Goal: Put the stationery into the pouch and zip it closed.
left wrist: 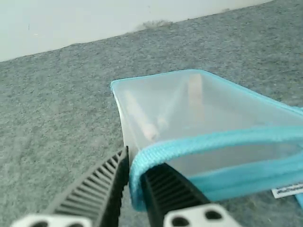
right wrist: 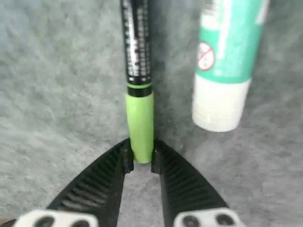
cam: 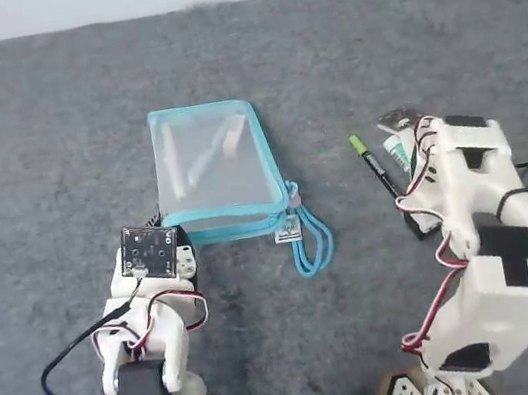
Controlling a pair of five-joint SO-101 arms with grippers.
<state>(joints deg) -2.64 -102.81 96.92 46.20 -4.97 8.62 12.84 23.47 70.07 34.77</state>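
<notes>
Two grips engaged: your left gripper (left wrist: 135,166) pinches the pouch (left wrist: 199,118) rim. Your right gripper (right wrist: 140,158) clamps the pen (cam: 379,173), which lies diagonally in the high view, green cap upper left.

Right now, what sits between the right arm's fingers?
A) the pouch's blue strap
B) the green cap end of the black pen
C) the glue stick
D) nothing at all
B: in the right wrist view the right gripper has its fingers pressed on either side of the green cap of the pen, while the glue stick lies apart beside it.
</notes>
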